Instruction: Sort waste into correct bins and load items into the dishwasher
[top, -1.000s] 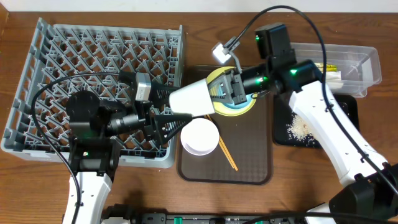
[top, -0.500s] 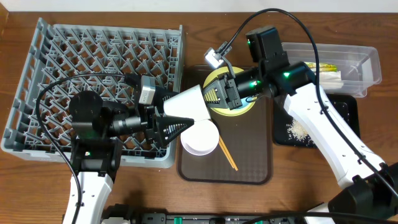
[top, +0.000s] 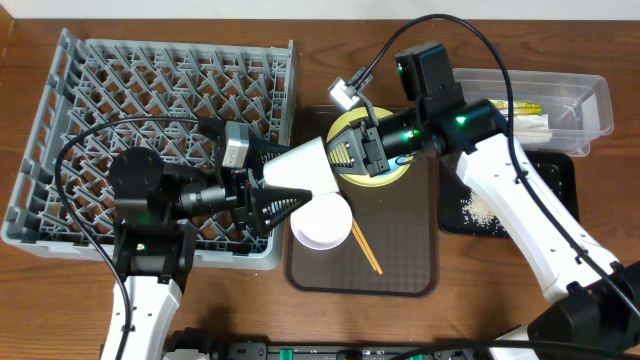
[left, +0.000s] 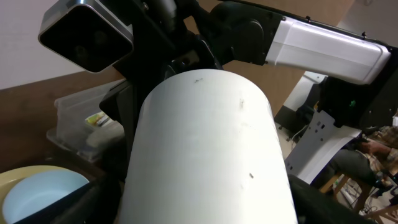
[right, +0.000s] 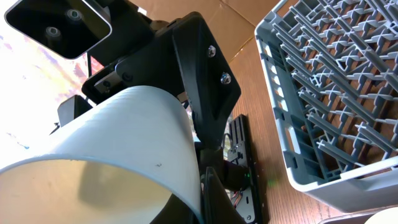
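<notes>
Two grippers: both at small white cup (top: 300, 168), above brown tray's (top: 400, 262) left edge.
Right gripper (top: 340, 158): pinched shut on cup rim.
Left gripper (top: 280, 182): fingers straddle cup base; grip unclear.
Clear tub (top: 592, 100): napkin (top: 536, 123), wrapper (top: 522, 107).
Black tray (top: 560, 172): rice scraps (top: 483, 207).

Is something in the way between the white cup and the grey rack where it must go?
Nothing visible does. The white cup is at the rack's right edge, and the rack holds no dishes there.

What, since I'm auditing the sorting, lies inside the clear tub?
A green-and-yellow wrapper and a white napkin lie in the clear tub; the right arm hides one end.
</notes>
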